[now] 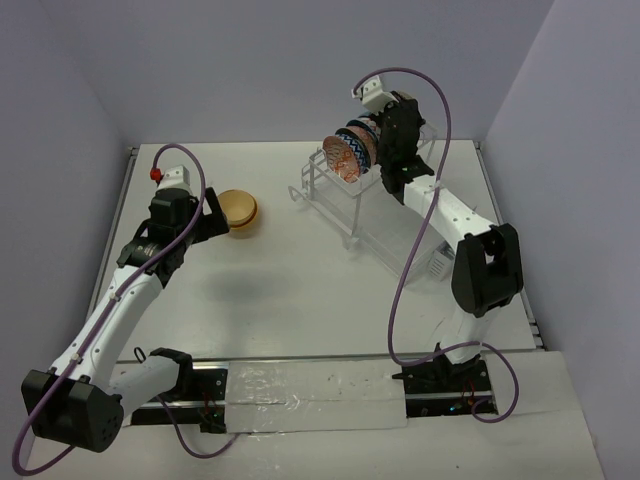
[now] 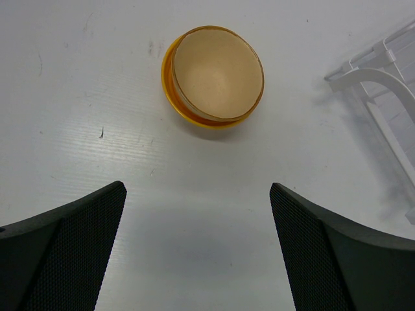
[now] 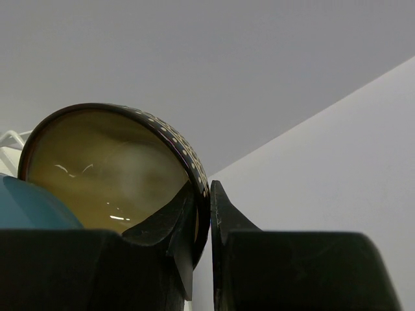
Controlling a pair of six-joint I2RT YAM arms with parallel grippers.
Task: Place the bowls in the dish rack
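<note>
Desk point(image 1: 300, 290): white and flat; it carries the rack on the right and two loose nested bowls on the left.

Left claw point(image 2: 198, 194): released, jaws spread wide and holding nothing. It hangs just short of the loose bowls and faces them, the gap lined up roughly on them, which looks like the stance for a reach.

Tan and yellow bowls point(image 2: 217, 74): on the desk, apart from the rack, tilted toward the wrist camera. A tan inside sits within an orange-yellow outer wall; these are two bowls, nested. Not yet loaded.

Dish rack point(image 1: 312, 182): white wire, right of centre on the desk, its top slots meant to keep bowls on edge.

Right claw point(image 3: 204, 201): clenched on the rim of the dotted bowl, one finger inside and one outside, raised at the rack's top tier.

Dotted bowl point(image 3: 110, 175): dark outside with pale dots, olive inside, held upright on edge, probably so that it slides into a slot. Whether it is already seated I cannot tell.

Blue bowl point(image 3: 26, 207): just beside the dotted one, partly hidden.

Zigzag bowl point(image 1: 340, 152): standing on edge near the left end of the row in the rack.
</note>
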